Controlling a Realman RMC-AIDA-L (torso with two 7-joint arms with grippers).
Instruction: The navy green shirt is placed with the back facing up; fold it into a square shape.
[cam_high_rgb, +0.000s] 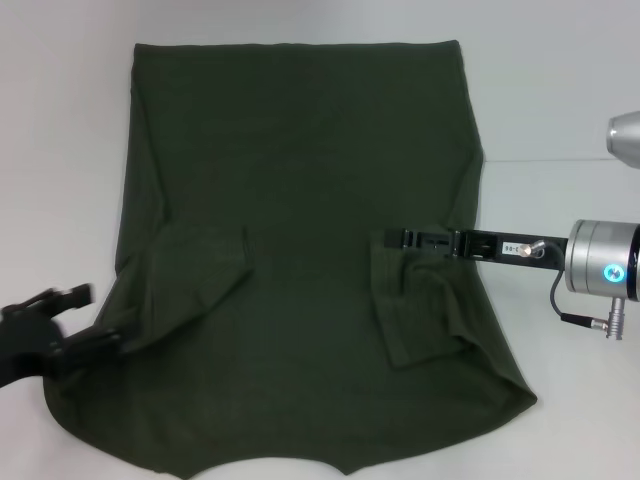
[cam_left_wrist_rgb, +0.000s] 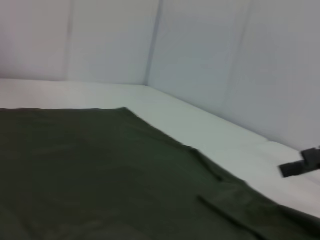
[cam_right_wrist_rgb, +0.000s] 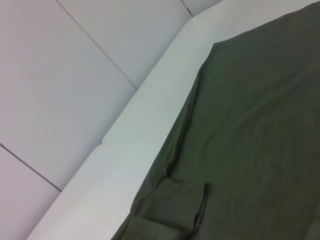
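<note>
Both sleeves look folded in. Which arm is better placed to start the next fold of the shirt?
Probably the left. The right gripper is over the navy green shirt at its folded-in sleeve. The left gripper sits at the shirt's left edge, mostly over the table.

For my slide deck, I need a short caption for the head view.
Olive shirt flat on white table, both sleeves folded inward; right gripper over one sleeve, left gripper at the other edge.
</note>
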